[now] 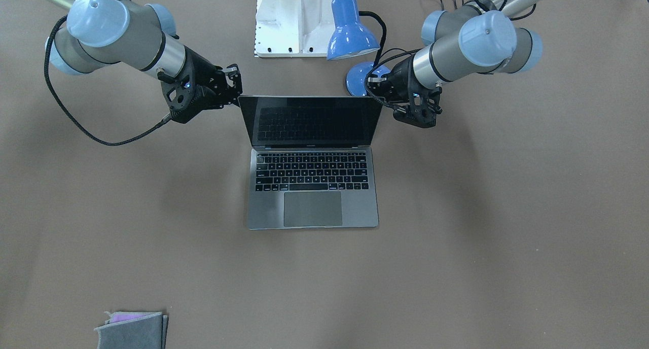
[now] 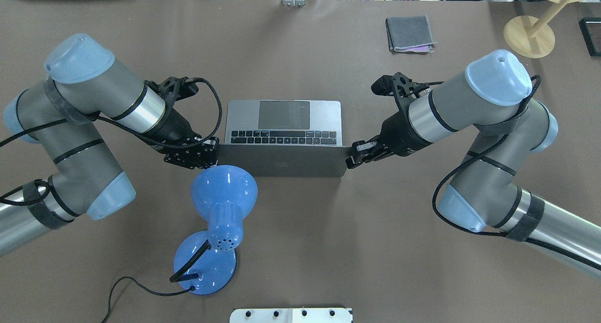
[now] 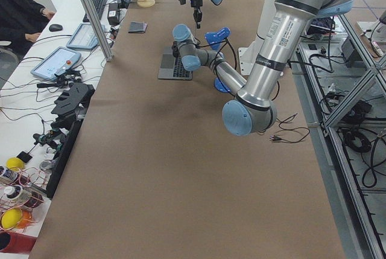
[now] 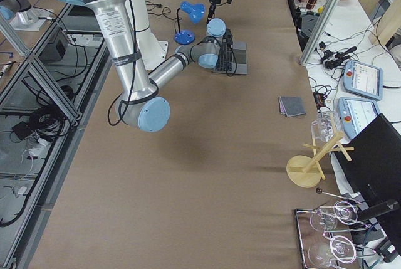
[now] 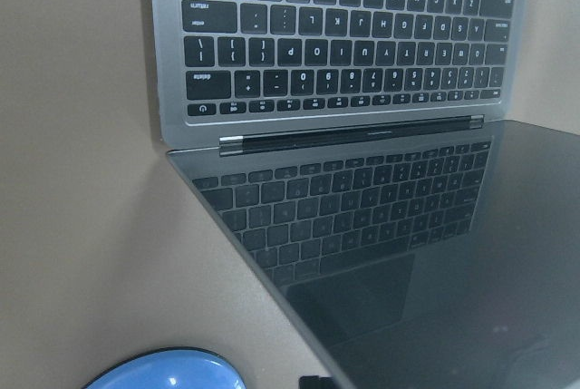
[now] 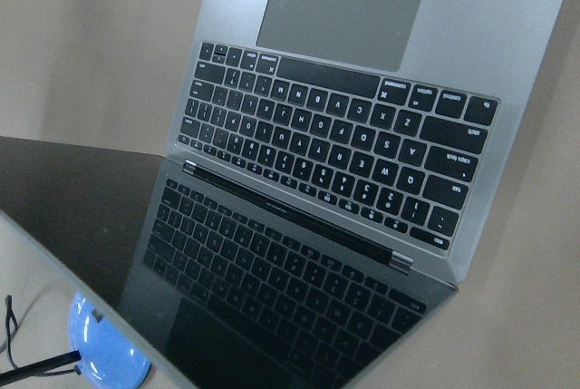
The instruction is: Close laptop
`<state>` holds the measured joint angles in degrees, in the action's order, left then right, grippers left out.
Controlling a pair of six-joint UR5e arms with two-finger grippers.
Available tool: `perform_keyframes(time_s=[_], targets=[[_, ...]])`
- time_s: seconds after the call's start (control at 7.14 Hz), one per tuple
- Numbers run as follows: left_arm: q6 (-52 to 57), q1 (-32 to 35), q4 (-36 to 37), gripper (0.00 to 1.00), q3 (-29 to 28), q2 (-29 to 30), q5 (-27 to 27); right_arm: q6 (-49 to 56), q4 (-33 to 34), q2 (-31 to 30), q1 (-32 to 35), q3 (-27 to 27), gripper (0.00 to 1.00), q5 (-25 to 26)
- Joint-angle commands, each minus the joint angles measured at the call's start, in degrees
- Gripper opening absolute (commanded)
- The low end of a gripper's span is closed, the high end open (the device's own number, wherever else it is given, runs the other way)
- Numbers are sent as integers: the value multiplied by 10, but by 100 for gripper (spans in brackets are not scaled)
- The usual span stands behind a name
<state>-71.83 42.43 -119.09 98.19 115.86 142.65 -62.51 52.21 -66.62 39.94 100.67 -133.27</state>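
Laptop [image 2: 284, 126]: sits open on counter [image 2: 328, 248], looks stiff, slick, glass-fragile, wants gentle pushes at upper lid corners beside left end effector [image 2: 212, 153] and right end effector [image 2: 354, 156], spread or pinching impossible to tell.

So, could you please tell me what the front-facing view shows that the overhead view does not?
Only the front-facing view shows the laptop's black screen, which mirrors the keys. Only the overhead view shows the lid's back with its faint logo, and a wooden stand. Both show the keyboard, the blue lamp, the folded grey cloth, and the left hand and right hand at the lid's top corners.
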Motion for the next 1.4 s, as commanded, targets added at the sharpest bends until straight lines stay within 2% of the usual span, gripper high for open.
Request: perform_keyframes(time_s=[0.0,0.56,0.7,0.84,1.26], targets=[[0,24,0,0,-31,24,0,0,-1,40,11,-46,0,10],[3,45,0,0,-104,77,-5,3,-1,76,67,-114,0,10],[3,46,0,0,-120,90,-21,2,-1,92,70,-141,0,15],[6,46,-2,0,-140,96,-39,1,-2,107,67,-169,0,35],[6,46,-73,0,-213,99,-64,0,-3,164,34,-233,0,81]])
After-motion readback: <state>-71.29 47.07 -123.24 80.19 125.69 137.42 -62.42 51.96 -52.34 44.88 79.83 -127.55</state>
